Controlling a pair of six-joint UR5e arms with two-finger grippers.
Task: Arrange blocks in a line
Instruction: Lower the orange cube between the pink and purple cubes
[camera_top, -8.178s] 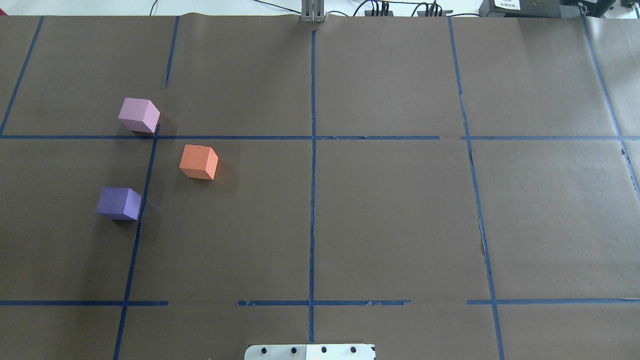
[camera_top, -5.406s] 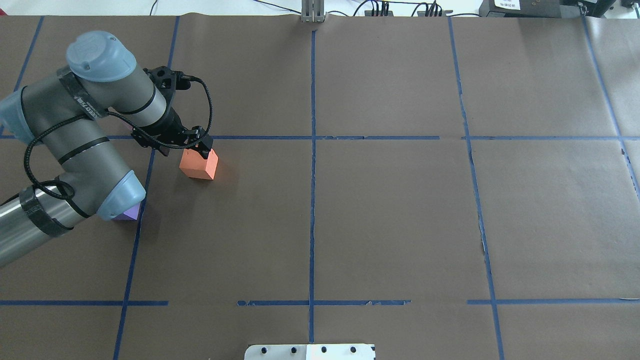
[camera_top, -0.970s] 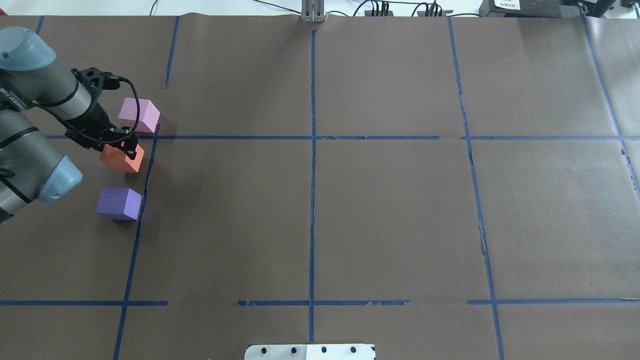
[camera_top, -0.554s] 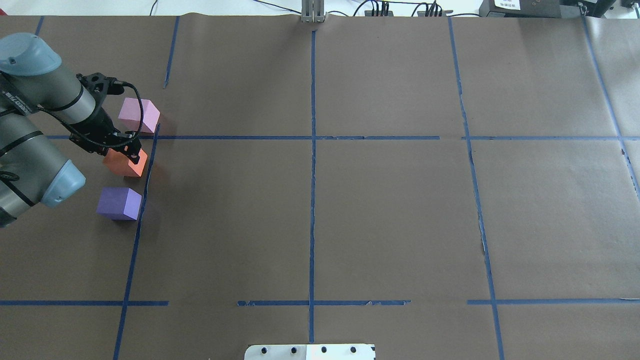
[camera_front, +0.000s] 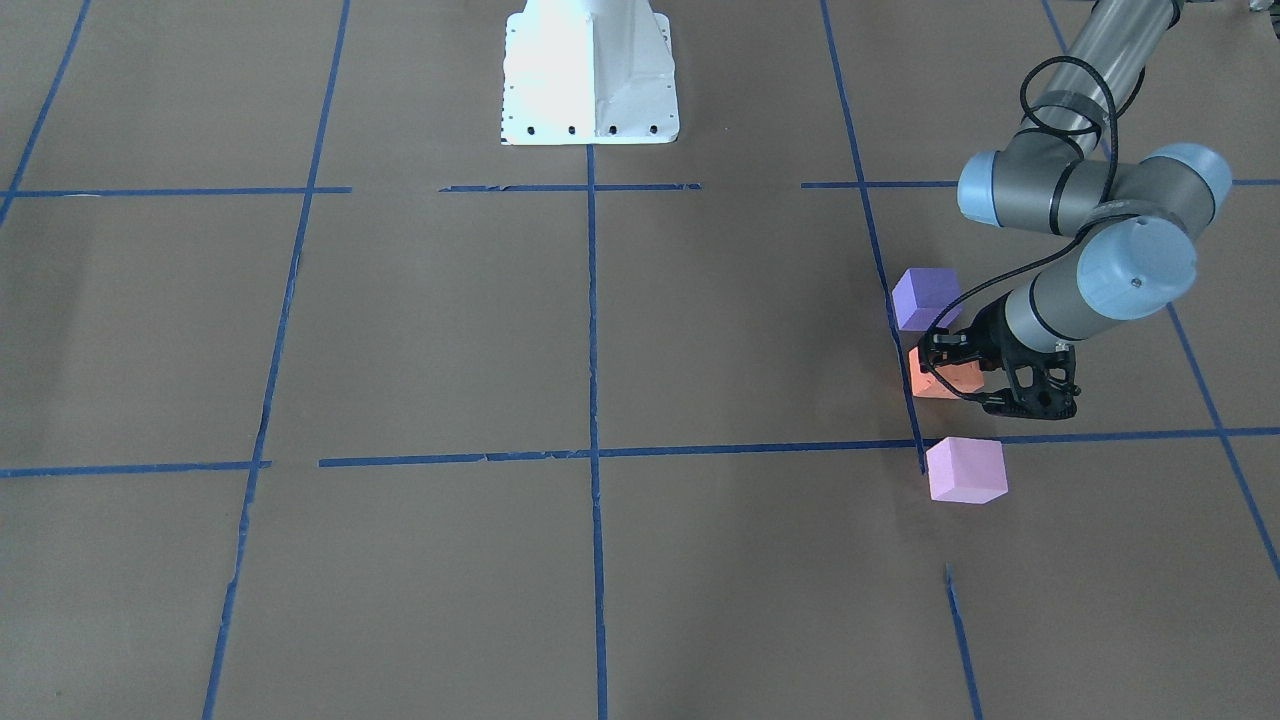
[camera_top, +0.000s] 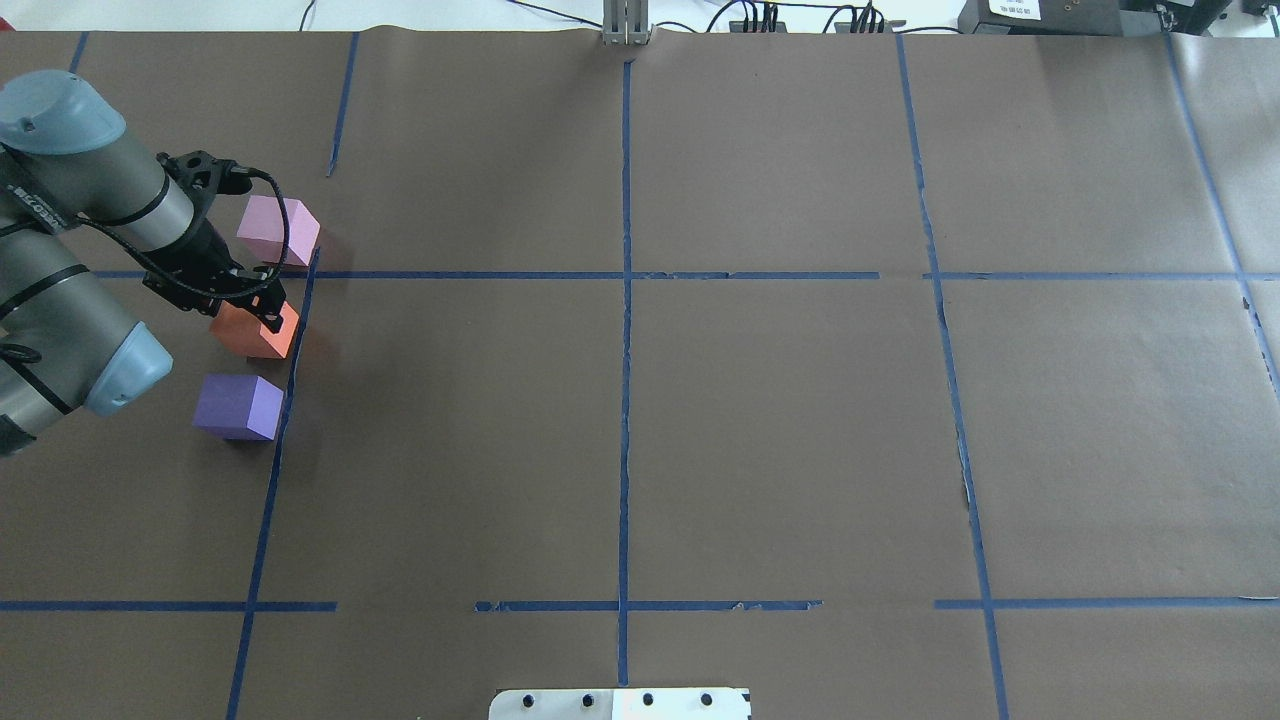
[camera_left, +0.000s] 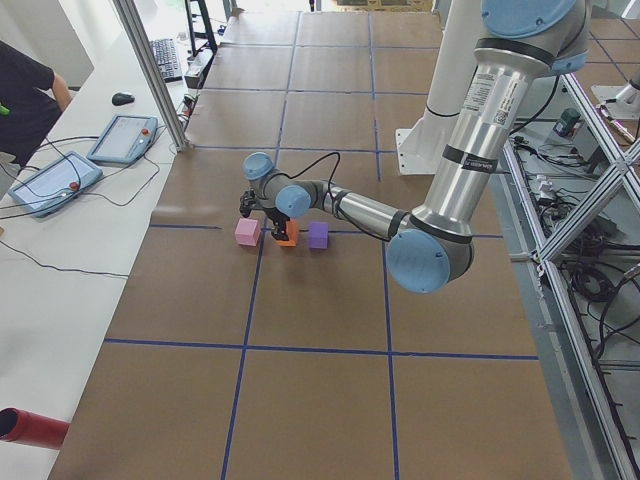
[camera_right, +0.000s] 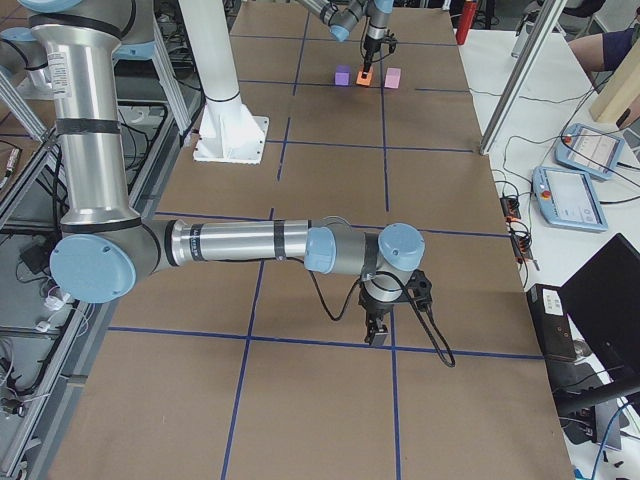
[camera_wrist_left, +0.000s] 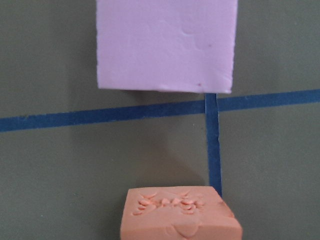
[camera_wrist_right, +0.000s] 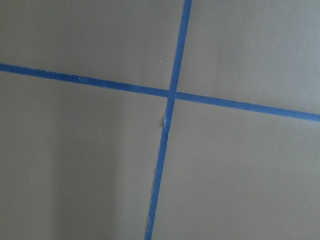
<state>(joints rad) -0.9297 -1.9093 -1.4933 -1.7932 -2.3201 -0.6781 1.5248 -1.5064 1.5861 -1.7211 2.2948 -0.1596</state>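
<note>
My left gripper (camera_top: 262, 312) is shut on the orange block (camera_top: 255, 332), low over the brown paper, just left of a blue tape line. The pale pink block (camera_top: 280, 230) lies just beyond it and the violet-purple block (camera_top: 238, 406) just nearer, so the three stand in a rough row. The front-facing view shows the orange block (camera_front: 940, 378) between the purple one (camera_front: 925, 297) and the pink one (camera_front: 966, 470). The left wrist view shows the orange block (camera_wrist_left: 180, 212) and the pink block (camera_wrist_left: 166, 45). My right gripper (camera_right: 377, 330) hangs over a tape crossing far from the blocks; I cannot tell if it is open.
Blue tape lines (camera_top: 625, 350) divide the brown paper into squares. The white robot base plate (camera_front: 588, 75) sits at the table's near edge. Control tablets (camera_left: 55, 180) and cables lie on the white bench beside the table.
My left gripper has carried the orange block from the middle-left square over to the left, then eased it slightly right and nearer, between the pink and purple blocks.
</note>
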